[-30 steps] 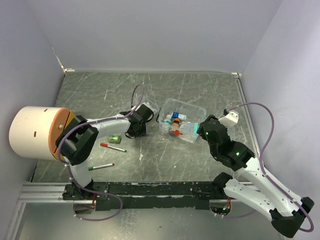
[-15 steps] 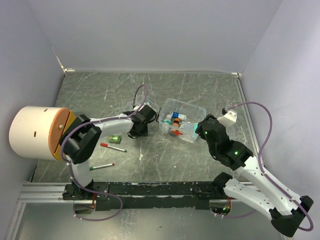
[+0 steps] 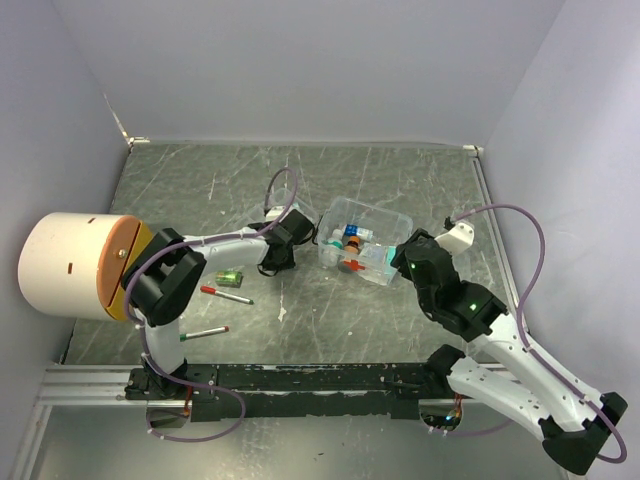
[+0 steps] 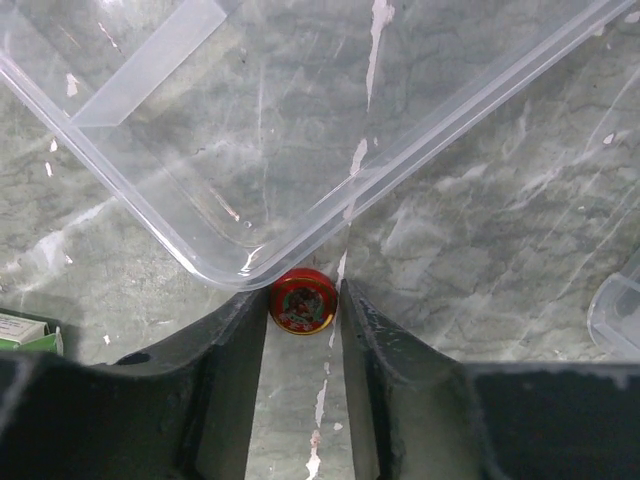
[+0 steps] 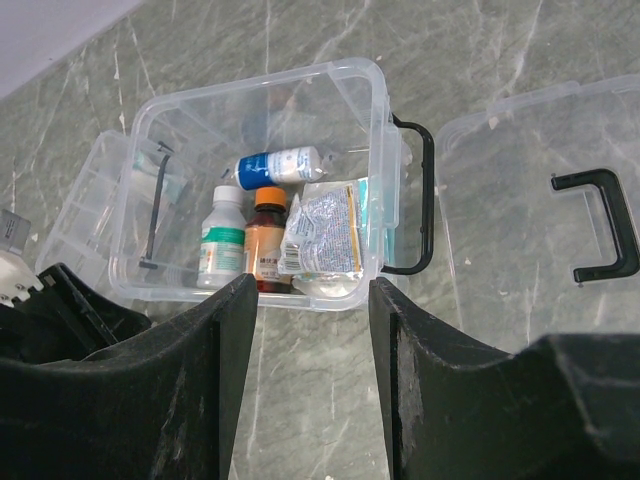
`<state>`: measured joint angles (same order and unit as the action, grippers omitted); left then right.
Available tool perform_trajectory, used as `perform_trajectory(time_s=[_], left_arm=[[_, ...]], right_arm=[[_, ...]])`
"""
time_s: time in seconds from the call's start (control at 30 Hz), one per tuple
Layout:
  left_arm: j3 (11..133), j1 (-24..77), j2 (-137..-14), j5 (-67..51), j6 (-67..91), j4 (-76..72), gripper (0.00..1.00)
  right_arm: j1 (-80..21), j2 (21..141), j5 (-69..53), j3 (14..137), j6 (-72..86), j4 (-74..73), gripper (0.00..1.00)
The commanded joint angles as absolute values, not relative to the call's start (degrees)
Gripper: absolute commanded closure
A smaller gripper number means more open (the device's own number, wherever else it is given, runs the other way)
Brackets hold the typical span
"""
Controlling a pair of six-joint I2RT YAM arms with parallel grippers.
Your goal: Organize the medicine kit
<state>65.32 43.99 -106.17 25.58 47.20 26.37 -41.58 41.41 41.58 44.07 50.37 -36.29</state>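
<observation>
**Left gripper edges toward the tray with the red tin between its jaws**

In the top view the left gripper [image 3: 277,246] sits slightly farther from the arm bases, and nearer the clear plastic storage box [image 3: 398,222], than it did a second ago. The right arm hardly shifts. The small green box [image 3: 229,277], the red pen [image 3: 226,294] and the green-capped pen [image 3: 204,332] lie where they were on the grey marbled table [image 3: 330,310]. I judge that one loose item is being collected while three others are not yet put away, so the tidying is far from finished.

The top view hides what the left gripper is working on. The left wrist view shows it: a small red round tin [image 4: 303,300] rests on the table and touches the rounded corner of a shallow clear plastic tray [image 4: 300,120]. The jaws are drawn in against both of its sides. It looks pinched, though I cannot tell how firmly, and it is not lifted.

The right wrist view shows the right gripper [image 5: 310,290] with its jaws wide apart, holding nothing, above the near side of the box. It also resolves contents that are mere specks from above:
- a white bottle with a green label [image 5: 222,245]
- an amber bottle with an orange cap [image 5: 265,235]
- a blue-and-white bottle [image 5: 280,165] lying flat
- a silver foil sachet [image 5: 322,230]

The box's clear lid with a black handle [image 5: 520,150] lies just beside it
</observation>
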Motion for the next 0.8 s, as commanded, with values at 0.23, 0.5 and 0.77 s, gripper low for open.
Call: perform_trajectory(time_s=[0.23, 0.5, 0.77], left_arm=[[63.37, 44.44, -104.40, 26.97, 48.65, 26.17, 0.67], [62.03, 44.88, -96.13, 28.17, 47.46, 28.95, 0.68], [69.13, 44.06, -93.35, 33.75, 44.08, 30.96, 0.66]], right_arm=[[-41.67, 40.38, 42.34, 43.68, 51.30, -36.62, 0.51], [-41.68, 39.98, 42.03, 43.18, 51.02, -35.41, 0.51], [-41.67, 39.05, 42.18, 43.26, 50.89, -35.79, 0.52]])
